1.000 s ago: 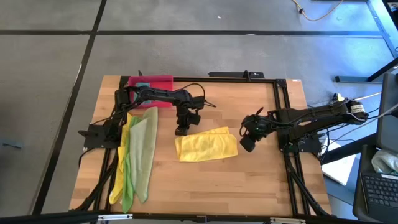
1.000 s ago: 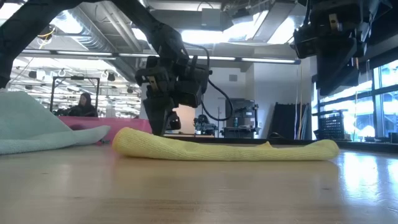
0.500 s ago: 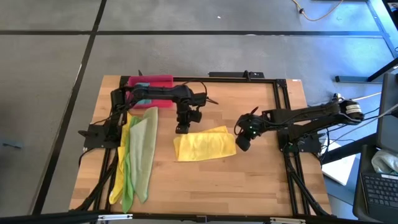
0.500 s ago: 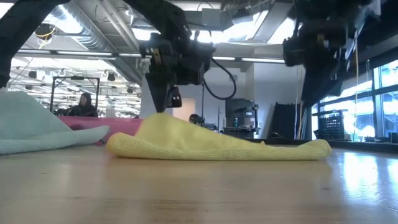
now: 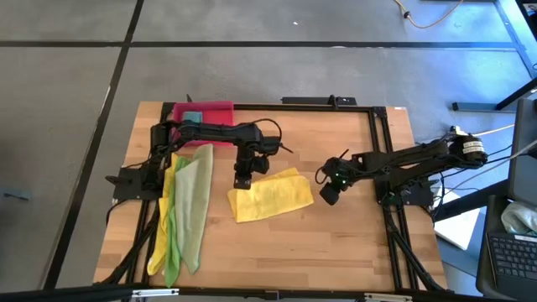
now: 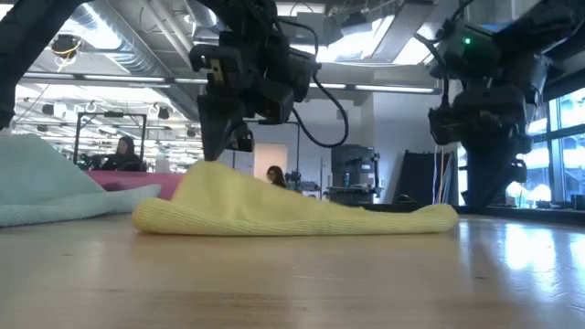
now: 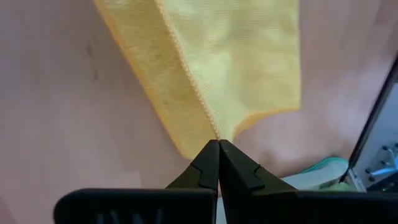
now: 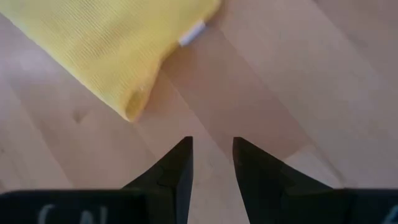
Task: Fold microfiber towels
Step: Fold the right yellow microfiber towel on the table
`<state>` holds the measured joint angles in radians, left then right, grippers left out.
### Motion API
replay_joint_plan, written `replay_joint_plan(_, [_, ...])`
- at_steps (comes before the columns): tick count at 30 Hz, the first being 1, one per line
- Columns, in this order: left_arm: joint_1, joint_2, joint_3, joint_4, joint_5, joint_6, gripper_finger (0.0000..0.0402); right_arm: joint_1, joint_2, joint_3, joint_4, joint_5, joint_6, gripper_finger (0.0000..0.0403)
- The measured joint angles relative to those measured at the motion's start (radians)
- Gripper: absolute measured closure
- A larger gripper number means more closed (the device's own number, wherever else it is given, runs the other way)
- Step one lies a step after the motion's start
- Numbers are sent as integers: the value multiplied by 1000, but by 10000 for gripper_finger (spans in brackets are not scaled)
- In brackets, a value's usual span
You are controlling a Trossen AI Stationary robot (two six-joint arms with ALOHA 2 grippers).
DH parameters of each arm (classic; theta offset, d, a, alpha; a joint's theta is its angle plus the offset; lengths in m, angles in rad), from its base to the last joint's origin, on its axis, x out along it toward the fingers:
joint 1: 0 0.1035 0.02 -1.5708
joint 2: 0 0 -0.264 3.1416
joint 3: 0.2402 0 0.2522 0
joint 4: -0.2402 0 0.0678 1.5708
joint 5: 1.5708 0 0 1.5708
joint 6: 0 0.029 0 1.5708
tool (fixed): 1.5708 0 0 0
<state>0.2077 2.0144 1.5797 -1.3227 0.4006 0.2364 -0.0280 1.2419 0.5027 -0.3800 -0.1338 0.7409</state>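
A yellow microfiber towel [image 5: 273,197] lies folded in the middle of the table. My left gripper [image 5: 242,179] is shut on its far left part, which stands up in a peak [image 6: 208,170]. My right gripper [image 5: 329,195] hangs open just off the towel's right end [image 8: 134,102], low over the bare wood, with nothing between its fingers. A small white label [image 8: 192,32] shows at that end. More towels lie overlapped along the left side: yellow [image 5: 159,231], bright green [image 5: 174,247] and pale olive [image 5: 195,210]. A teal one [image 5: 192,118] rests on the pink tray [image 5: 220,109]. My left gripper pinches the yellow towel at its far left corner [image 7: 216,129] between its two fingertips, where a stitched hem runs up into them. The fingers come from above, slanting steeply down. The pinched part is drawn up off the table; the rest of the towel [image 6: 366,217] lies flat.
The pink tray stands at the table's far left corner. A black frame rail [image 5: 379,159] runs along the table's right and far edges. Bare wood [image 5: 294,252] lies near the front. Beyond the table a person [image 6: 122,153] shows in the room.
My left gripper has risen and drawn toward the table's left, staying shut; the towel's far left part has come up into a peak and the whole towel has slid a little leftward. My right gripper has come down toward the table beside the towel's right end.
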Motion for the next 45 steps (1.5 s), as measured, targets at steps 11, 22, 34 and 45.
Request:
replay_joint_plan(11, [0, -7, 119, -138, -15, -78, 401, 0, 0, -74, 219, 2, 119, 286])
replay_joint_plan(22, [-27, -7, 138, -218, -58, -120, 401, 0, 0, -83, 242, 5, 121, 286])
replay_joint_plan(34, [-47, -64, 137, -248, -145, -260, 401, -30, 0, -83, 267, 9, 112, 286])
replay_joint_plan(45, [-58, -88, 42, -214, -179, -320, 401, -105, 37, -83, 316, -56, 69, 286])
